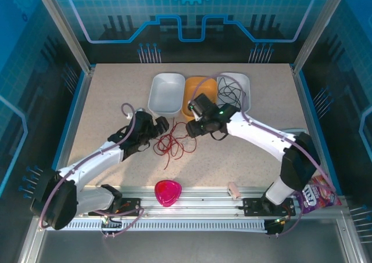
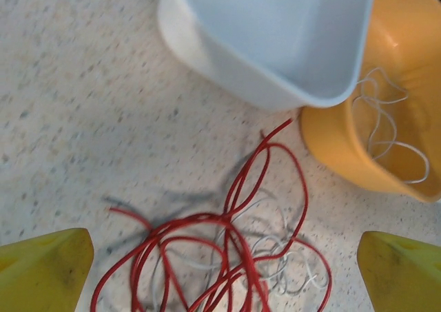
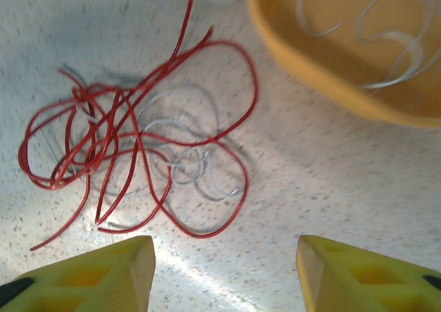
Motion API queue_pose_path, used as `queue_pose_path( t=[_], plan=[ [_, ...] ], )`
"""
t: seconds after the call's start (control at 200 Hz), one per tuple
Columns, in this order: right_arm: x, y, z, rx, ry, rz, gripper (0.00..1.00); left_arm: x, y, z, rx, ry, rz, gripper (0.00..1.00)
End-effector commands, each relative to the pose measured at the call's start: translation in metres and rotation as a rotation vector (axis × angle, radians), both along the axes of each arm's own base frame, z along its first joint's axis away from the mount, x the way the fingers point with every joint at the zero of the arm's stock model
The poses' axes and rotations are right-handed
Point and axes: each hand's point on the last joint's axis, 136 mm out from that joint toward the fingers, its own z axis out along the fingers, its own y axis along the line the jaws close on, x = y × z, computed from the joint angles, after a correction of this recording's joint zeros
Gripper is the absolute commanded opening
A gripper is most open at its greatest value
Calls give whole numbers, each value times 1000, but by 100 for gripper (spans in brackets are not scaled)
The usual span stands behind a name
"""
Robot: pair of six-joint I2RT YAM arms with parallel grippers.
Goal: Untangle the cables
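Three trays stand behind one tangle of red and whitish cables.

The top external camera sits above and behind the arm bases, looking down and forward over the whole table to its far edge. Each wrist camera hangs close over the table's middle, facing down past the left gripper or the right gripper. Both wrist views share the tangled cables and the orange tray, which the overhead view covers too.
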Motion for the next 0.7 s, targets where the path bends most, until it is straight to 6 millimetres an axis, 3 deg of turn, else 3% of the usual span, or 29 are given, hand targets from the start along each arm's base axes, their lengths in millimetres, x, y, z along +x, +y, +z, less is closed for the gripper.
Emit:
queue_pose_path(
  t=[0.0,0.15,0.445,0.585,0.695],
  plan=[
    [-8,2,-29,-92,68,-4,54,-18,3,-12,-66,51,38,99],
    [-10,7,-53,-149,125,11,39,-30,7,-29,-84,92,58,99],
    [-6,24,-83,-177,194,45,31,-33,8,-39,-69,127,62,99],
    [-3,29,-91,-192,205,61,30,-31,9,-39,-64,126,70,99],
    [-1,32,-95,-210,204,75,24,-32,11,-41,-56,132,83,99]
  ],
)
